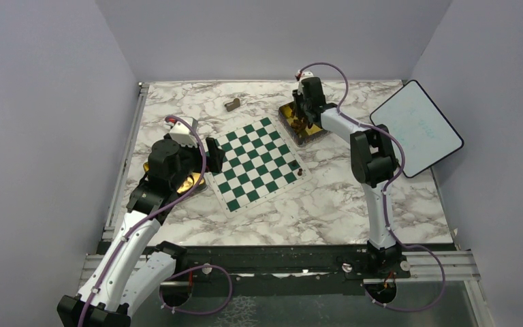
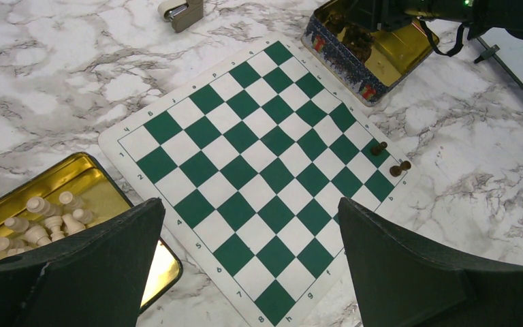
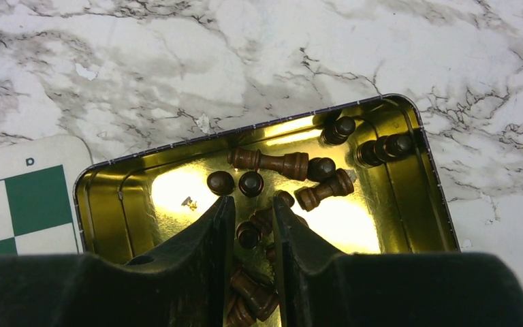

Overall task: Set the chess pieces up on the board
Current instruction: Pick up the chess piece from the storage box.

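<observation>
Most of the dark brown chess pieces [image 3: 265, 162] lie jumbled in a gold tin [image 3: 438, 197] just off the far right corner of the board [image 1: 255, 163]. Two more stand at the board's right edge. The right gripper [image 3: 252, 202] reaches into that tin, its jaws narrowly apart astride one piece. The left gripper [image 2: 250, 204] hovers spread wide over the board's left side, beside a second tin [image 2: 75, 170] of pale pieces [image 2: 41, 218] on the marble counter [image 1: 313, 204].

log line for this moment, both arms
left gripper: open, above green-and-white chequered board | right gripper: in gold metal tin, narrow jaws over dark brown chess pieces, grip unclear | board: two pieces at edge
</observation>
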You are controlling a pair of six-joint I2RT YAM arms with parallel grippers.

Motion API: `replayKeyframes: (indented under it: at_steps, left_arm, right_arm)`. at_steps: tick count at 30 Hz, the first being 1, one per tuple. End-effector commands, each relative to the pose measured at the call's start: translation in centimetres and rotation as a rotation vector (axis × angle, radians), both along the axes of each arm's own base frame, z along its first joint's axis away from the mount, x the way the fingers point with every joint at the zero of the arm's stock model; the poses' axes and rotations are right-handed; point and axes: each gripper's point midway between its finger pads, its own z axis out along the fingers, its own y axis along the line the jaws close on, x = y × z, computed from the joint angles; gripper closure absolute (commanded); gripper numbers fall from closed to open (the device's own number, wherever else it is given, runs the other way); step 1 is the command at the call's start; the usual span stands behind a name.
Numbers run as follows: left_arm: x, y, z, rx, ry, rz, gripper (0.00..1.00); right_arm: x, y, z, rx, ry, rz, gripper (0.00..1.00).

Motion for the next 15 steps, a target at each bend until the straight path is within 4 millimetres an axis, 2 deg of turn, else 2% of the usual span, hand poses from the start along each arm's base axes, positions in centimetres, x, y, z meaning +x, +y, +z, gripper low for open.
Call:
replayKeyframes:
  at_steps: [1,15]
  left_arm:
    - [-0.1,-0.1,0.1,0.002,-0.012,-0.008,0.01]
    - [-0.1,-0.1,0.1,0.003,-0.01,-0.008,0.01]
  right_arm:
    - [-0.6,-0.6,-1.7,-0.001,0.047,-0.024,0.68]
    - [-1.5,-0.6,-2.8,0.0,0.082,-0.017,0.69]
